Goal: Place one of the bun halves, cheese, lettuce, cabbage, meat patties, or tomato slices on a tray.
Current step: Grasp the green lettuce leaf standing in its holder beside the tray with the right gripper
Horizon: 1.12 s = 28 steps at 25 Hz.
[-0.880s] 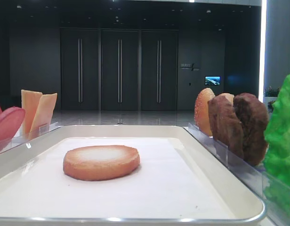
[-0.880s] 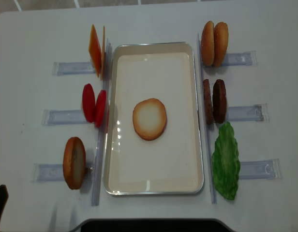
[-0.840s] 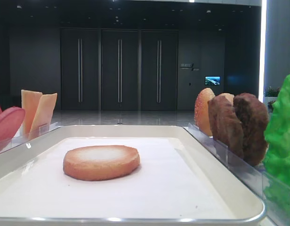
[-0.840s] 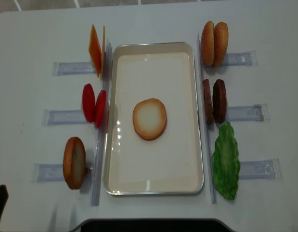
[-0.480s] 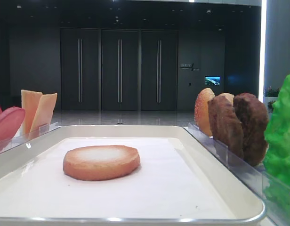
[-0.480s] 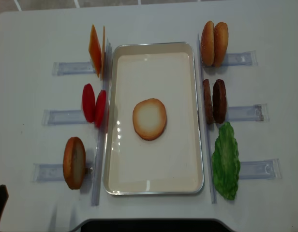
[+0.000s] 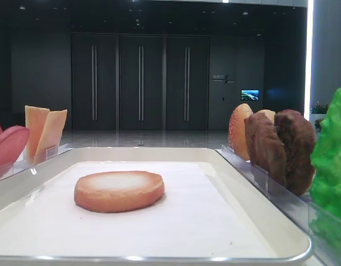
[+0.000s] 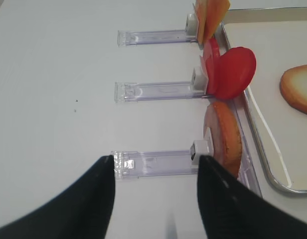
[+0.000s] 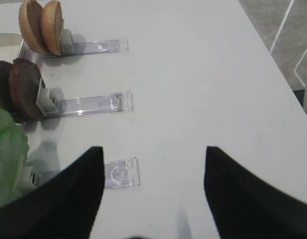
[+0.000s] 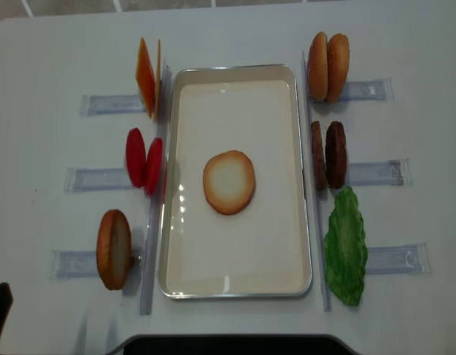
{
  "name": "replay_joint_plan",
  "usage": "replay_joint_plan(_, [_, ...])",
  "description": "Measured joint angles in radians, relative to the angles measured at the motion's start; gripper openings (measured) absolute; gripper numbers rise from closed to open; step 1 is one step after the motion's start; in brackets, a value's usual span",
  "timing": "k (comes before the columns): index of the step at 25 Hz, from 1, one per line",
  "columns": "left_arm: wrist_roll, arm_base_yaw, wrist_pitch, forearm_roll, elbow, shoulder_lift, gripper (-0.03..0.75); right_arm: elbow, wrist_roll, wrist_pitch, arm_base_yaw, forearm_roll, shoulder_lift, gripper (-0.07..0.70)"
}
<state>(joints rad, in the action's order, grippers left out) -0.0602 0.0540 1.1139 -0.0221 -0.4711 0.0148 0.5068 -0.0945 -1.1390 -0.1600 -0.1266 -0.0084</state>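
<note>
We judge the floppy bright green lettuce leaf (image 10: 346, 247), lower right beside the cream-white tray (image 10: 294, 170), light and limp; pinch its upper edge. Both claws (image 9: 151, 172) (image 8: 156, 169) gape, empty.

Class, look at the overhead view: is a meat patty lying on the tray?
No, the tray holds only one bun half; both meat patties stand in a rack beside it.
</note>
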Motion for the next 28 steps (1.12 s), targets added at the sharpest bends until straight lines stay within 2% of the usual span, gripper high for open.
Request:
replay_joint_plan(4, [0.0,0.0,0.0,0.0,0.0,0.0,0.408,0.0,0.04,0.011,0.0,-0.027,0.023,0.409])
replay_joint_plan(6, [0.0,0.0,0.0,0.0,0.0,0.0,0.408,0.001,0.065,0.02,0.0,-0.028,0.135,0.397])
replay_joint_plan(8, [0.0,0.0,0.0,0.0,0.0,0.0,0.408,0.025,0.074,0.028,0.0,-0.028,0.325,0.391])
replay_joint_plan(11, [0.001,0.0,-0.001,0.0,0.0,0.0,0.408,0.124,0.072,0.025,0.0,-0.027,0.629,0.391])
replay_joint_plan(14, [0.001,0.0,-0.001,0.0,0.0,0.0,0.408,0.275,0.061,-0.032,0.0,-0.025,0.928,0.39])
replay_joint_plan(18, [0.001,0.0,-0.001,0.0,0.0,0.0,0.408,0.44,0.072,-0.064,0.039,-0.002,1.148,0.361])
replay_joint_plan(21, [0.001,0.0,-0.001,0.0,0.0,0.0,0.408,0.471,0.153,-0.068,0.155,0.007,1.202,0.344])
replay_joint_plan(23, [0.001,0.0,-0.001,0.0,0.0,0.0,0.408,0.473,0.241,-0.074,0.28,0.01,1.215,0.342])
replay_joint_plan(26, [0.001,0.0,-0.001,0.0,0.0,0.0,0.408,0.485,0.416,-0.075,0.525,0.039,1.255,0.34])
replay_joint_plan(28, [0.001,0.0,-0.001,0.0,0.0,0.0,0.408,0.502,0.518,-0.077,0.647,0.081,1.301,0.34])
